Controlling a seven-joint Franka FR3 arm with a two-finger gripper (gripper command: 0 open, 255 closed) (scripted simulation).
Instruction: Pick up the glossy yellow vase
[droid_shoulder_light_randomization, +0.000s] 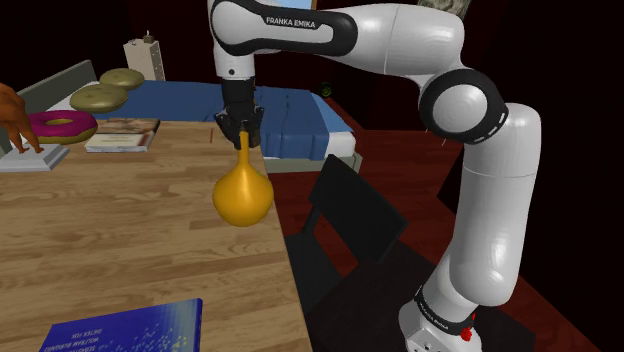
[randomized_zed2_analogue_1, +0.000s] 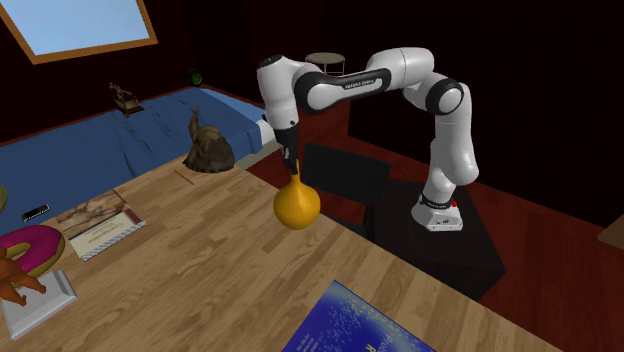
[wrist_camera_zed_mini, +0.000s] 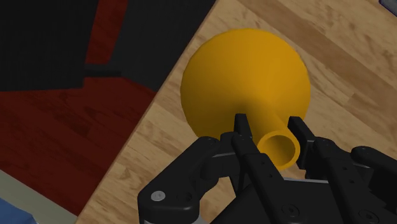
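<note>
Yellow vase, round-bellied and glossy, stands upright near the edge of the wooden table, close to the black chair. I see the gripper set vertically over it, its two fingers pressed against either side of the narrow neck just under the rim, so I read it as clamped on the neck. I judge the grasp made and the lift in hand; whether the base has left the wood I cannot tell. Next I want a slow, straight rise, since a smooth neck could slip through the fingers.
</note>
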